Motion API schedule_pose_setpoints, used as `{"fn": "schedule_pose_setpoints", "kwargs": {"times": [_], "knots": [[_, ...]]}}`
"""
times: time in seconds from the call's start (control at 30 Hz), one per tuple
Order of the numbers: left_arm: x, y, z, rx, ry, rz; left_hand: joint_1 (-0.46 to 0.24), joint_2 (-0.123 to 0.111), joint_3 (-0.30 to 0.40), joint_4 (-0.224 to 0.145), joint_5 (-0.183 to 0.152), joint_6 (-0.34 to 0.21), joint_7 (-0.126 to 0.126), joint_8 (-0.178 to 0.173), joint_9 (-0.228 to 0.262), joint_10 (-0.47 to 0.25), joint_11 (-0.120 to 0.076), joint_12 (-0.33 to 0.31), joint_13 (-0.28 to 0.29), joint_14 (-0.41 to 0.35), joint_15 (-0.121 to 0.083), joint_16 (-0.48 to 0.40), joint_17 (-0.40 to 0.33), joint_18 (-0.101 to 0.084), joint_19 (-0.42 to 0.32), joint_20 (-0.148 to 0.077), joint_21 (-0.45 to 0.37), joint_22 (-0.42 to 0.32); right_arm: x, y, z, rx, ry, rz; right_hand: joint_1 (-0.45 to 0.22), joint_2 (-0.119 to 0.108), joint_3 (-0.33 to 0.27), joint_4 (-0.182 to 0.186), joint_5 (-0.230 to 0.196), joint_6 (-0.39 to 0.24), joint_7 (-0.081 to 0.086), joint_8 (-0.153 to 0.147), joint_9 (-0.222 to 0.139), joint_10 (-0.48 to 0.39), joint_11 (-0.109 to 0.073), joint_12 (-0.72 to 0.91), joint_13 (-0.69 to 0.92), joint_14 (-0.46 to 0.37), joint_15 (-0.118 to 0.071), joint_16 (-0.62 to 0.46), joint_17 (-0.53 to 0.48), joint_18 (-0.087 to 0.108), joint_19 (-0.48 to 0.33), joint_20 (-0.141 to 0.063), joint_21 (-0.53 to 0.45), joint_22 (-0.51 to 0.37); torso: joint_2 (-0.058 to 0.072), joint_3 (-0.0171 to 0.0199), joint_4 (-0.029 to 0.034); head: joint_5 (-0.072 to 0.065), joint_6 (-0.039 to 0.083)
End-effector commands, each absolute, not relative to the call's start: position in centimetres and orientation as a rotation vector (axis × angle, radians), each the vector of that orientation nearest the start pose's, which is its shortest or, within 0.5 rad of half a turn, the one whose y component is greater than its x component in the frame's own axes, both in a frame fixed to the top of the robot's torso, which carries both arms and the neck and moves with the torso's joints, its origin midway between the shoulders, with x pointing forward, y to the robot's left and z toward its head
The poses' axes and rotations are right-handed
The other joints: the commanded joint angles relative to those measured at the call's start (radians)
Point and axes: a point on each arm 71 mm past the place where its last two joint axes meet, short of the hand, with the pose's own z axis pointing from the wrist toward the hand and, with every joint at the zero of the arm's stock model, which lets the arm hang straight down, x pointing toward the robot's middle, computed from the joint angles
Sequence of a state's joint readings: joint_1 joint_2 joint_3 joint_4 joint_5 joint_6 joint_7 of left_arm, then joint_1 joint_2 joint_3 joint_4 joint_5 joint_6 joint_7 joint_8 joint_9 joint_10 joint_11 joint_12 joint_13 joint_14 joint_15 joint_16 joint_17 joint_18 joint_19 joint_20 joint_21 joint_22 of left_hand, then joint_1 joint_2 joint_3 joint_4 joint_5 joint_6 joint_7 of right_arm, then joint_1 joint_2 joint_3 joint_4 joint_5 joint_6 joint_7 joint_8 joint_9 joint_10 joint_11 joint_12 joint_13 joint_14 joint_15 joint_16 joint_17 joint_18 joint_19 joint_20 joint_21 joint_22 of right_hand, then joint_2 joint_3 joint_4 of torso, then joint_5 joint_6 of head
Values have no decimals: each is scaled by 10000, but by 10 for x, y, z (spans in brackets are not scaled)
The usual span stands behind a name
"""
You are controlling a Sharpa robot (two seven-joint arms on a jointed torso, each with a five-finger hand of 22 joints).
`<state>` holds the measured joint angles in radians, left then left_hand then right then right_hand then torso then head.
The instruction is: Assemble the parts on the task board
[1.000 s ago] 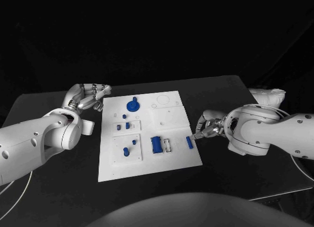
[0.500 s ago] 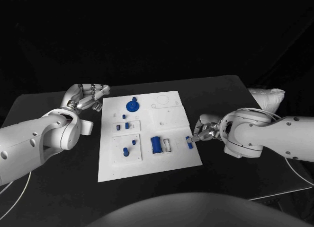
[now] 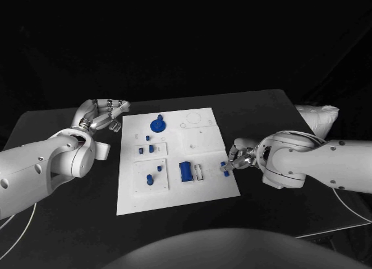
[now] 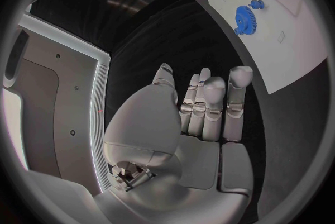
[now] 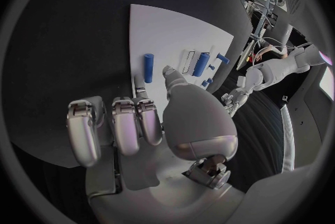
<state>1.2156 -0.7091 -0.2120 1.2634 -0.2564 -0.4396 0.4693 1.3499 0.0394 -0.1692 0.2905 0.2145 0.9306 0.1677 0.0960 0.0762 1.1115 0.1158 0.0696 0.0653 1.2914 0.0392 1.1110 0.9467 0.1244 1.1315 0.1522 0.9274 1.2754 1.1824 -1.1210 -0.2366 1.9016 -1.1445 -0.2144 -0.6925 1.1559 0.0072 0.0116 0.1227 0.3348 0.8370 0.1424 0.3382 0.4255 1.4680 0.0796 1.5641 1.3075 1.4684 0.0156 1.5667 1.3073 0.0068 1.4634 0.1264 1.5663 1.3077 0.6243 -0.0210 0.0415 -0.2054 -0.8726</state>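
Note:
The white task board [image 3: 203, 190] lies mid-table. On it are a blue gear [image 3: 157, 124], a blue block [image 3: 185, 171], small blue pegs [image 3: 150, 149] and a blue bar [image 3: 224, 168] lying loose near its right edge. My right hand [image 3: 239, 156] hovers at that edge, fingertips close beside the bar; in the right wrist view the thumb [image 5: 172, 79] points at the bar [image 5: 148, 67] without touching it, and the hand [image 5: 139, 129] holds nothing. My left hand [image 3: 105, 115] rests off the board's far-left corner, fingers curled and empty [image 4: 206, 112], with the gear [image 4: 244, 17] ahead of it.
An empty white slot [image 3: 198, 171] sits between the blue block and the bar, also seen as a slot [image 5: 187, 61] in the right wrist view. Black table [image 3: 266, 112] surrounds the board on all sides.
My right hand has shifted slightly left and nearer, closing on the blue bar at the board's right edge. The left hand and the parts have not moved.

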Motion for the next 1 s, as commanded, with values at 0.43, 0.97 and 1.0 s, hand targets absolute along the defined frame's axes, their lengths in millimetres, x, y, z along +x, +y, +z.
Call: {"fn": "schedule_pose_setpoints", "kwargs": {"times": [0.43, 0.97, 1.0], "knots": [[515, 222, -231, -7757, 14612, -12349, -3, 83, -91, 12, 51, -24, 5, 46, 3, 37, -63, 23, 16, -42, 10, 5, 4, 116, -8, -16, 29, 12, 369, -259, -263, 3718, 23167, 961, 241, 63, 283, -202, -610, 269, -22, -133, -71, 1028, -99, 67, 2633, 1024, -70, 41, 2635, -68, 1074, -89, 45, 2631, -7, 3, -14, -7, 0], [515, 222, -231, -7777, 14636, -12395, -5, 83, -96, 13, 51, -23, 5, 48, 4, 40, -64, 24, 16, -43, 10, 4, 1, 117, -10, -16, 26, 11, 372, -256, -266, 2975, 23123, 428, 79, -146, 504, -333, 198, 213, -89, 96, 256, 1028, -174, 67, 2633, 1024, -151, 41, 2635, -68, 1074, -172, 45, 2631, -10, 7, -9, 12, 0], [515, 222, -231, -7777, 14636, -12395, -5, 83, -96, 13, 51, -23, 5, 48, 4, 40, -64, 24, 16, -43, 10, 4, 1, 117, -10, -16, 26, 11, 372, -256, -266, 2911, 23108, 404, 89, -155, 518, -349, 200, 191, -86, 103, 271, 1028, -171, 67, 2633, 1024, -149, 41, 2635, -68, 1074, -172, 45, 2631, -9, 5, -7, -2, 0]]}}
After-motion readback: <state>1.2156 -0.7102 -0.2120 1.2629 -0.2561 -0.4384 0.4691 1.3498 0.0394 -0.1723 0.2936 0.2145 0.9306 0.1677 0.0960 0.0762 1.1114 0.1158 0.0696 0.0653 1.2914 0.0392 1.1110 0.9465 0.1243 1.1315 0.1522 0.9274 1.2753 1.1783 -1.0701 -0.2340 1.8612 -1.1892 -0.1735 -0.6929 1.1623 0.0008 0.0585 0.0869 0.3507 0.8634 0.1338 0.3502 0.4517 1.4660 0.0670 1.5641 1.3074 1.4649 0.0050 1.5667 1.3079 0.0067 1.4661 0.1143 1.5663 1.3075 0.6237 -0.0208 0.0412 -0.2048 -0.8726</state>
